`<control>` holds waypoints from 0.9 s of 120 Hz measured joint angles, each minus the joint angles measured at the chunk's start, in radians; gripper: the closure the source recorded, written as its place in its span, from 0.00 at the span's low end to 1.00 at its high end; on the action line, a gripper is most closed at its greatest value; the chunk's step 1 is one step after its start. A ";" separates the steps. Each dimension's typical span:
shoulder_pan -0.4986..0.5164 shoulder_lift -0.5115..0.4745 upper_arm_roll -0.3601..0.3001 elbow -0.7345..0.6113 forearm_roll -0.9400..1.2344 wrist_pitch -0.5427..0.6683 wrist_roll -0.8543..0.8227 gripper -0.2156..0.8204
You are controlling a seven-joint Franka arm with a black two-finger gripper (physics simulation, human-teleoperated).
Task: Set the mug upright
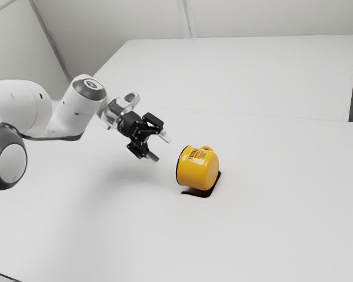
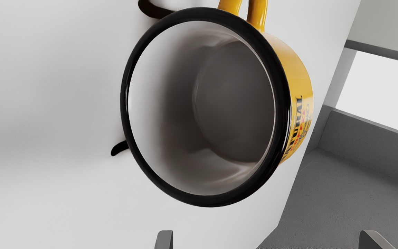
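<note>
In the exterior view the black gripper [image 1: 159, 148] is tilted down toward the exterior view's right, its fingers spread with nothing between them. The yellow mug [image 1: 197, 168] lies on its side just beyond the fingertips, apart from them. Its mouth faces the gripper, and its handle [image 1: 206, 148] shows at the far side. In the wrist view the mug [image 2: 299, 76] shows its black rim and pale inside, with printed lettering on its outer wall. The open gripper [image 2: 266, 238] has a fingertip on either side at the bottom edge.
The white table [image 1: 117, 223] extends around the mug. A large pale panel [image 1: 241, 70] is behind it in the exterior view. In the wrist view a grey floor [image 2: 351, 197] appears beyond the table's edge. A thin black object lies beneath the mug.
</note>
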State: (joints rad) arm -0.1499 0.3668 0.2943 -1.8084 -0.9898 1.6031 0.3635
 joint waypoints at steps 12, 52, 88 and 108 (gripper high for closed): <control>-0.003 0.016 -0.012 0.023 -0.019 0.003 0.008 0.23; -0.010 0.089 -0.048 0.069 -0.072 0.088 0.058 0.23; -0.056 0.107 -0.058 0.062 -0.141 0.143 0.085 0.23; -0.066 0.103 -0.058 0.052 -0.158 0.154 0.085 0.37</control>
State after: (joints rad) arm -0.2158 0.4699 0.2360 -1.7566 -1.1477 1.7570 0.4486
